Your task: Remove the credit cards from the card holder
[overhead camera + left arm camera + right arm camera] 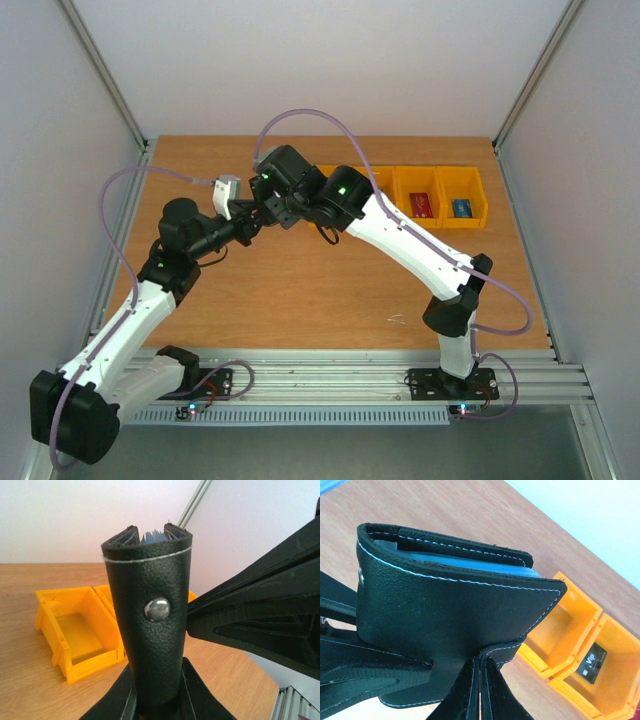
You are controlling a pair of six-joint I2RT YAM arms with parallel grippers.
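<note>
Right wrist: my right claw (481,664) is clenched on the tab (505,647) of the card holder (445,610). My left claw (157,675) grips its base, above the desk (300,290) near the far edge's middle. Blue credit cards (470,562) sit inside. At the far right, yellow bins (440,190) hold a red card (421,205) and a blue card (461,208).

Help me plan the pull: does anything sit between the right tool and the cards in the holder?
Yes, the card holder itself: its black wall covers the blue card; only its edge shows at the open slot. The right tool pinches the tab instead.
</note>
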